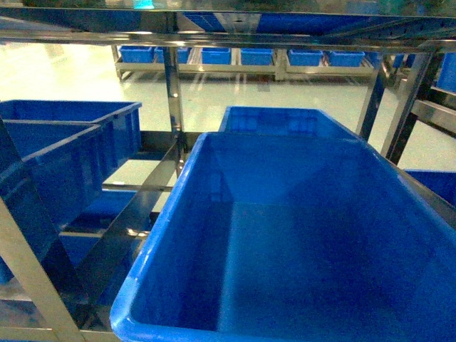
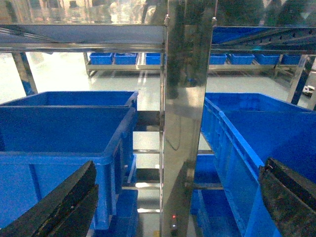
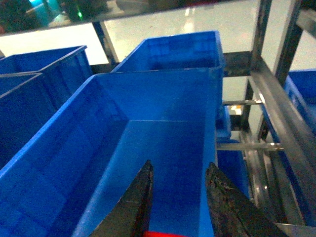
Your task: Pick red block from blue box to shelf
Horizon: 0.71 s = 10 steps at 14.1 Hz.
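- Between the right gripper's (image 3: pixel 180 207) two dark jaws, at the very bottom of the right wrist view, sits a bit of the red block (image 3: pixel 165 233). The jaws look pinched on it.
- Below them is the blue box (image 3: pixel 74 163), smooth inside.
- The left gripper (image 2: pixel 173 207) has its jaws spread wide, with nothing between them.
- A shiny post of the shelf (image 2: pixel 185 123) stands in front of it.
- Dark blue crates (image 2: pixel 64 133) sit on the shelf.

Steel shelf (image 1: pixel 172 92) carries smooth blue box (image 1: pixel 285 235), ribbed blue crates (image 1: pixel 64 142).
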Motion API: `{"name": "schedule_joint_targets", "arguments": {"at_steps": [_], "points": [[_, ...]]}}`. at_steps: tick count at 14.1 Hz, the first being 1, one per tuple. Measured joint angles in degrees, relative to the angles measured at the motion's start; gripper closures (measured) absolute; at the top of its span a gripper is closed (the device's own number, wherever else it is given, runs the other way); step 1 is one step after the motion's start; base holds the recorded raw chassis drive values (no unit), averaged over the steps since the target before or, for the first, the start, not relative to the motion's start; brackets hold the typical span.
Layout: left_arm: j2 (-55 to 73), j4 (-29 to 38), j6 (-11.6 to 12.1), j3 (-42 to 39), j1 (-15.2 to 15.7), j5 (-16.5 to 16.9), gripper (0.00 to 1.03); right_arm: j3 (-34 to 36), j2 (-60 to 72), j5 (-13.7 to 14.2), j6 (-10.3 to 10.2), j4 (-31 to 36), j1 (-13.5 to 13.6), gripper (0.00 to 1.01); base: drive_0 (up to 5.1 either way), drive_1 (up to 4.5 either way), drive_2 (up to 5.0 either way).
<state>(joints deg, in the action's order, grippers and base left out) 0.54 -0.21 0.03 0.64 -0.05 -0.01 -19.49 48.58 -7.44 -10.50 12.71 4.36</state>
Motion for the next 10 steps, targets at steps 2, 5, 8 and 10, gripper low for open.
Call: {"name": "schedule_joint_targets", "arguments": {"at_steps": [2, 5, 8, 10], "points": [[0.0, 0.0, 0.0, 0.0, 0.0, 0.0, 0.05, 1.3, 4.7, -1.7, -2.5, 4.9, 1.9, 0.75, 0.0, 0.00, 0.0], [0.0, 0.0, 0.0, 0.0, 0.0, 0.0, 0.05, 1.4, 12.8, -1.3, -4.5, 14.1, 5.6, 0.75, 0.0, 0.00, 0.0], [0.0, 0.0, 0.0, 0.0, 0.0, 0.0, 0.05, 1.1, 23.2, 0.0, -4.5, 23.1, 8.4, 0.75, 0.0, 0.00, 0.0], [0.0, 0.0, 0.0, 0.0, 0.0, 0.0, 0.05, -0.3, 32.3, 0.9, -4.5, 28.9, 10.0, 0.75, 0.0, 0.00, 0.0]]}}
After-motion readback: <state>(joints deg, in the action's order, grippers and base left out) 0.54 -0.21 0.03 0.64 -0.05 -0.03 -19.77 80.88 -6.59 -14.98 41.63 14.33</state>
